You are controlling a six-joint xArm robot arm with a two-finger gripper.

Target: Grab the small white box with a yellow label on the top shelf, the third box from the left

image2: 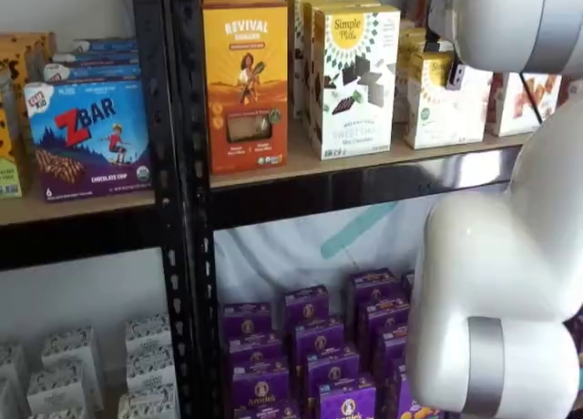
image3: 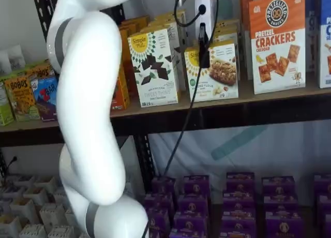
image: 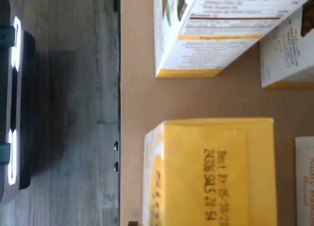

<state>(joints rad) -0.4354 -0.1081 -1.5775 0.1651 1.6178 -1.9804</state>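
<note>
The small white box [image3: 217, 75], with a yellow sunburst label, stands on the top shelf [image3: 207, 106] to the right of the taller white box with chocolate squares [image3: 155, 67]. It also shows in a shelf view [image2: 446, 105], partly behind the white arm. My gripper [image3: 203, 46] hangs from the view's top edge in front of the small box's upper left. Only a black finger shows, side-on, with a cable beside it, so I cannot tell whether it is open. In the wrist view, the box's yellow top flap [image: 216, 172] lies close below the camera on the tan board [image: 142, 98].
An orange Revival box [image2: 246, 86] stands left of the taller white box [image2: 355, 77]. An orange-and-white cracker box [image3: 276, 41] stands right of the small box. Several purple boxes [image3: 232, 196] fill the lower shelf. The black front beam [image: 119, 64] edges the board.
</note>
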